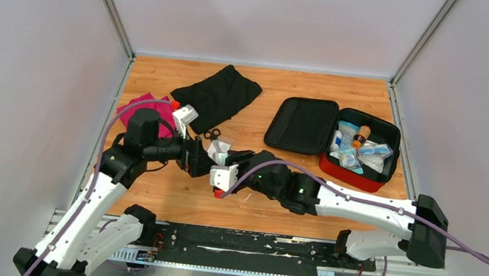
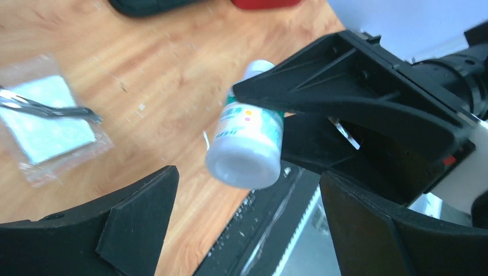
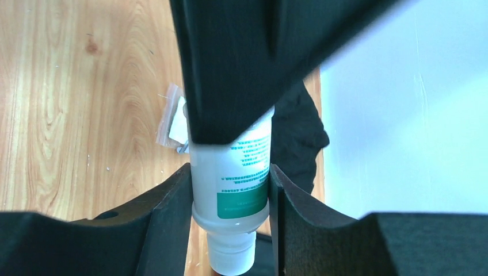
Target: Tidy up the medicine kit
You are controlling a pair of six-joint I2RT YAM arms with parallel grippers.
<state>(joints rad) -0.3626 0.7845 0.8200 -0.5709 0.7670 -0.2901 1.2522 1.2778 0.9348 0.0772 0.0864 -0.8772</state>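
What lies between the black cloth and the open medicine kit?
Nothing. In the top external view, only bare wooden tabletop separates the black cloth from the medicine kit.

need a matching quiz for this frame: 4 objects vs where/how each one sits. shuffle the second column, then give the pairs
Things
1. white bottle
2. medicine kit
3. black cloth
4. magenta cloth

Place or state
A. at the left edge of the table, partly under an arm
B. clamped in the right gripper
C. unzipped at the right, lid laid open
D. spread out at the far side, left of centre

Pairs: 1-B, 2-C, 3-D, 4-A
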